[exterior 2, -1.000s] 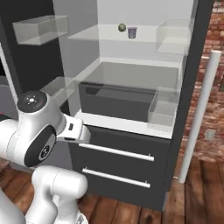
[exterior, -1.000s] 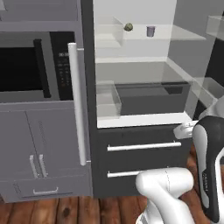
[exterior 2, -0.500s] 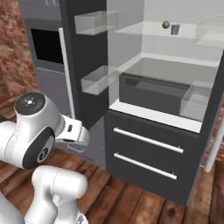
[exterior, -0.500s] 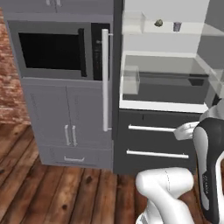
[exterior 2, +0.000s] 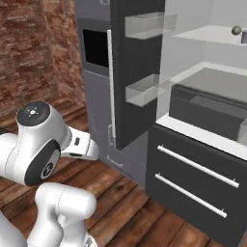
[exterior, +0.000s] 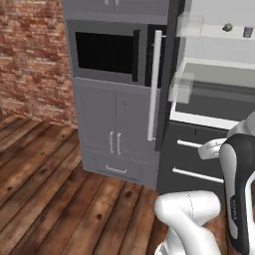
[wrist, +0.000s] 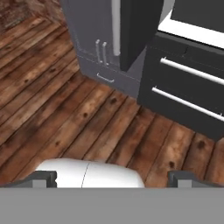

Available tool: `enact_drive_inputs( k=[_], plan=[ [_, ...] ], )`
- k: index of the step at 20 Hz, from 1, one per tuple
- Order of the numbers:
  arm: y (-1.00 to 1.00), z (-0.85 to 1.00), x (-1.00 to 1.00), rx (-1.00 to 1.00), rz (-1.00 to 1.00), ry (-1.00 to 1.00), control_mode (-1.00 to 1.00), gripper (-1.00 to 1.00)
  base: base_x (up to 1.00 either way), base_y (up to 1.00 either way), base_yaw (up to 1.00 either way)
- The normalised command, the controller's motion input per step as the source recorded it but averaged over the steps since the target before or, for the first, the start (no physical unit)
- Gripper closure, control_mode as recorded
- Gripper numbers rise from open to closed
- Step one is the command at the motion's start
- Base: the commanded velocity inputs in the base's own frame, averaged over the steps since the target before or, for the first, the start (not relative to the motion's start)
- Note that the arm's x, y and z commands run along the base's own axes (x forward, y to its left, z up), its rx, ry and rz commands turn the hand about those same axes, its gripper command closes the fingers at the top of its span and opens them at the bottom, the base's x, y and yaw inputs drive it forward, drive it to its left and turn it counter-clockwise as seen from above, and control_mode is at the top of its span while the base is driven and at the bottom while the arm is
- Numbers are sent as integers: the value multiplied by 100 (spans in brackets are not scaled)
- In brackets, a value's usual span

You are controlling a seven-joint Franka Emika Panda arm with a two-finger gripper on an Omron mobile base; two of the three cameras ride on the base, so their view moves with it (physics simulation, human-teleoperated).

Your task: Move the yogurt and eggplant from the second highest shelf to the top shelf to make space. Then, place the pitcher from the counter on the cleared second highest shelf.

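The eggplant (exterior: pixel 227 27) is a small olive lump beside the lavender yogurt (exterior: pixel 247 32). Both stand on the second highest shelf (exterior: pixel 211 32) inside the open fridge, at the far upper right of the left base view. From the right base view the eggplant (exterior 2: pixel 236 30) sits at the frame's right edge on that shelf (exterior 2: pixel 205 34). My gripper (wrist: pixel 113 180) is open with nothing between its tips. It hangs low over the wooden floor, well away from the shelf. The top shelf, the pitcher and the counter are out of view.
The open fridge door (exterior 2: pixel 135 72) juts toward me with a long handle (exterior: pixel 155 84) and clear bins (exterior 2: pixel 147 25). Dark fridge drawers (exterior 2: pixel 195 166) lie below. A microwave (exterior: pixel 104 52) above grey cabinets (exterior: pixel 114 134) and a brick wall (exterior: pixel 30 55) stand to the left. Wooden floor (wrist: pixel 65 113) spreads in front.
The whole picture has shifted: the base has moved, so the fridge slides to the right edge and the brick wall and floor come into view. Arm and open gripper keep their pose.
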Motion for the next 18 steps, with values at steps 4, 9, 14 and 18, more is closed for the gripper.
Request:
enact_drive_inputs(
  k=[4,9,14,18],
  plan=[
    [0,0,0,0,0,0,100,-100,0,34,52],
    [0,0,0,0,0,0,100,-100,0,62,62],
    [0,0,0,0,0,0,100,-100,2,71,76],
    [0,0,0,0,0,0,100,-100,13,52,79]
  ],
)
